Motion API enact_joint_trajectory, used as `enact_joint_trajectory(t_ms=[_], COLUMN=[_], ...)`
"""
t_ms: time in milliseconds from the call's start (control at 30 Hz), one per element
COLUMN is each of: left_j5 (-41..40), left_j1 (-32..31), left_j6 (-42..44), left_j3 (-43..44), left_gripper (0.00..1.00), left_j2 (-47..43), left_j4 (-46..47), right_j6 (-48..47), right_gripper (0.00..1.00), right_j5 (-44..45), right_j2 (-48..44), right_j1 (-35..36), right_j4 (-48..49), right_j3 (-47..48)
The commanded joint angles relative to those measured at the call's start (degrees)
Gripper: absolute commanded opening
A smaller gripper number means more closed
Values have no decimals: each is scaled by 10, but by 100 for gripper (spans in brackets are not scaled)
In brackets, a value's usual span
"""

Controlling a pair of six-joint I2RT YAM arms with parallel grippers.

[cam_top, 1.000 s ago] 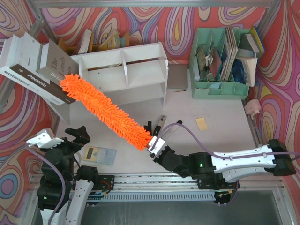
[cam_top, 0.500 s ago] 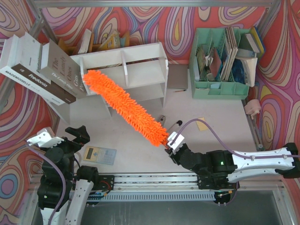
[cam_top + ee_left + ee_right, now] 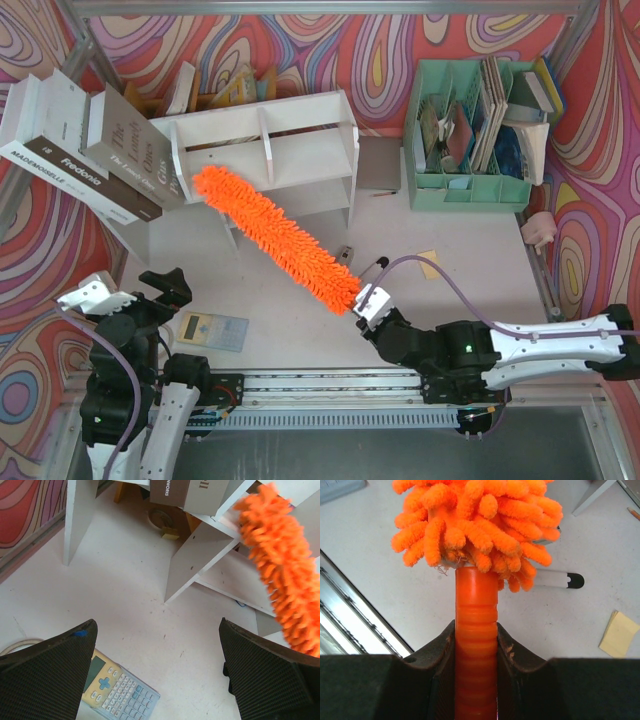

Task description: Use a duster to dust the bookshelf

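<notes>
The white bookshelf point(image 3: 300, 130) stands at the back of the table, left of centre. The fluffy orange duster point(image 3: 275, 240) runs diagonally from its tip at the shelf's lower left front down to its handle. My right gripper point(image 3: 368, 306) is shut on that handle. In the right wrist view the ribbed orange handle point(image 3: 476, 610) sits clamped between the jaws of the right gripper point(image 3: 476, 635). My left gripper point(image 3: 155, 630) hangs open above the table near the front left, holding nothing. Its view shows the duster point(image 3: 280, 555) beside a shelf divider point(image 3: 197, 555).
Large books point(image 3: 90, 150) stand on the shelf's left end. A mint-green file organiser point(image 3: 470, 130) stands at the back right. A calculator point(image 3: 212, 330) lies by the left arm. A marker pen point(image 3: 555, 579) and a yellow sticky note point(image 3: 431, 263) lie near the duster's handle.
The right arm has moved right, swinging the duster's tip from over the books across to the shelf's lower left front. The left arm has not moved.
</notes>
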Motion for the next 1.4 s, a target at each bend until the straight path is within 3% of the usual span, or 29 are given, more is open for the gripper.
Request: enact_joint_trajectory(t_ms=[0,200,667,800,1067,1200,1367], left_j5=[5,5,9,11,11,12,13], left_j1=[2,2,2,2,2,2,2], left_j6=[-1,-1,-1,0,0,-1,0], left_j3=[0,0,-2,-2,-2,-3,-3], left_gripper=[99,99,99,99,98,99,99], left_j2=[0,-6,-7,-6,-7,-7,-9], left_j4=[2,1,3,5,5,6,7], right_j6=[-43,-187,-320,-404,-595,-637,-609], right_gripper=[0,0,0,0,0,0,0], right_j5=[24,39,157,158,78,62,-6], right_j2=[25,7,-114,-131,-192,-203,-217], right_j1=[0,0,-4,-4,-10,-10,-10], right_j4=[27,111,145,215,331,294,211], right_j3=[31,18,26,15,-20,-32,-43])
